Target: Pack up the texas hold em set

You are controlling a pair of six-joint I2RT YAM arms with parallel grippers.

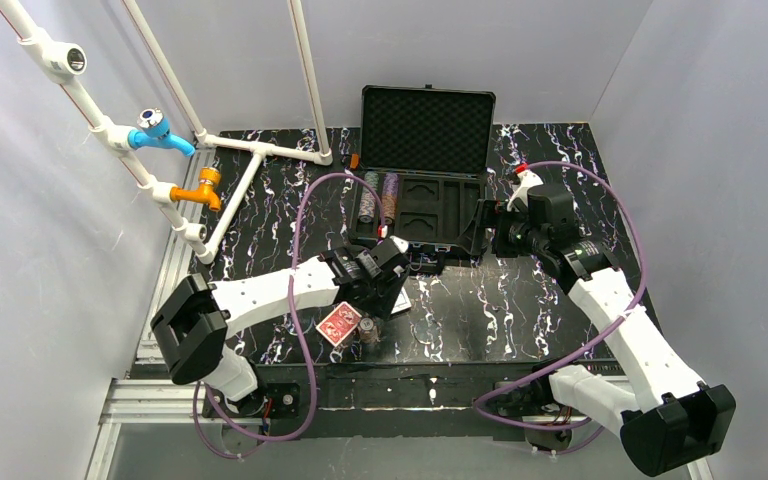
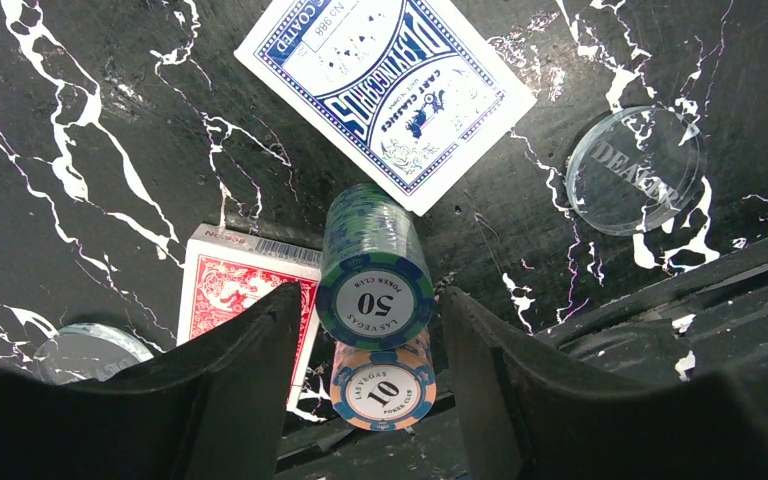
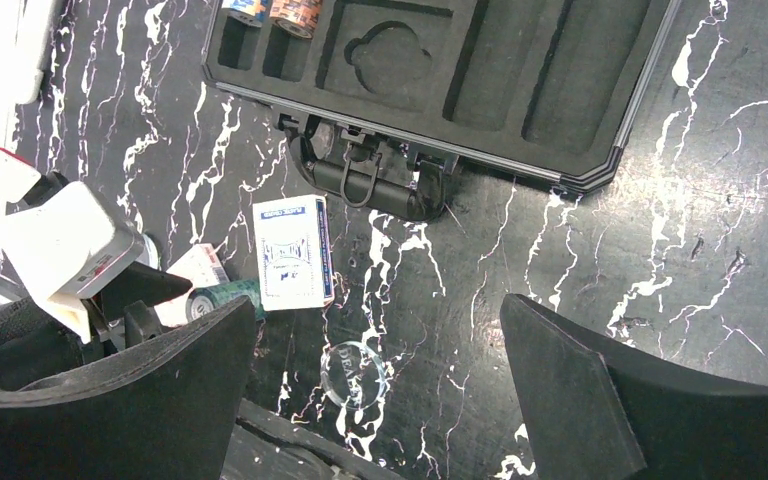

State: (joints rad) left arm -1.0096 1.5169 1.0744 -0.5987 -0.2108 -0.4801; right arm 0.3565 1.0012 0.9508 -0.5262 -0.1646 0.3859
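The black briefcase (image 1: 425,130) lies open at the middle of the table's (image 1: 480,310) far edge. Its lid stands upright, and its handle (image 3: 365,190) points toward the near edge. Two rows of chips (image 1: 378,200) already sit in the slots at the left side of its foam tray; the other recesses visible are bare.

The rest of the set lies loose toward the near edge, left of the middle. The left pincer (image 2: 372,295) is half closed, with one finger on each side of a green-and-blue chip stack (image 2: 375,290) marked 50. A thin gap shows on both sides, so it is not clamped. An orange stack (image 2: 383,385) marked 10 sits right against the green one, on the side nearer the wrist. The red card deck (image 2: 245,290) lies just beside the left finger, and the blue card deck (image 2: 385,90) lies beyond the stacks. One clear dealer disc (image 2: 635,170) rests to the right, and another clear disc (image 2: 85,350) rests beside the red deck.

The right pincer (image 3: 378,300) is spread wide and holds nothing. It hangs above the table by the case's right front corner.
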